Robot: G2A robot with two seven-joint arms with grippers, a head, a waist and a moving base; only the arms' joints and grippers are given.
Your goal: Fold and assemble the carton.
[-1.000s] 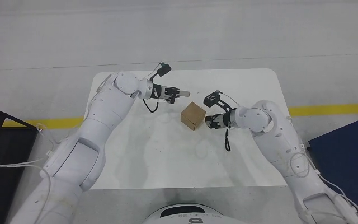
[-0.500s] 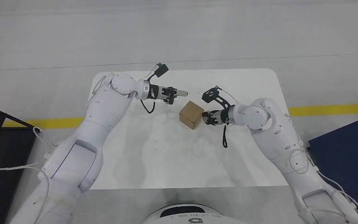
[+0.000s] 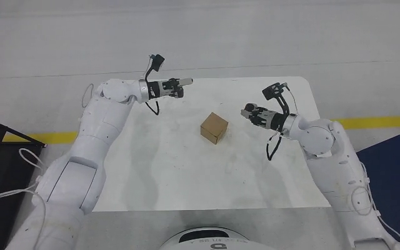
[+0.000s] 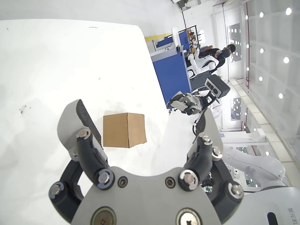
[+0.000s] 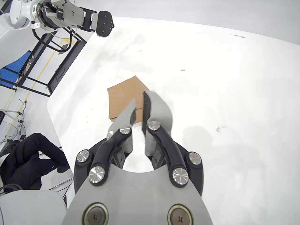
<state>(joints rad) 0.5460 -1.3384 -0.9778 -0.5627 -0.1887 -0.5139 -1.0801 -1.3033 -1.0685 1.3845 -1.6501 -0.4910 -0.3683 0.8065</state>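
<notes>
Sitting closed, carton [image 3: 214, 127]; left gripper [image 4: 143, 107] spread, right gripper [image 5: 140, 98] pinched

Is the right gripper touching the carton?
Apart. The top view shows bare table between the right gripper and the carton.

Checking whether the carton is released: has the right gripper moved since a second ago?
Yes. The right gripper has drawn back from the carton, rightward and slightly farther from the robot.
</notes>
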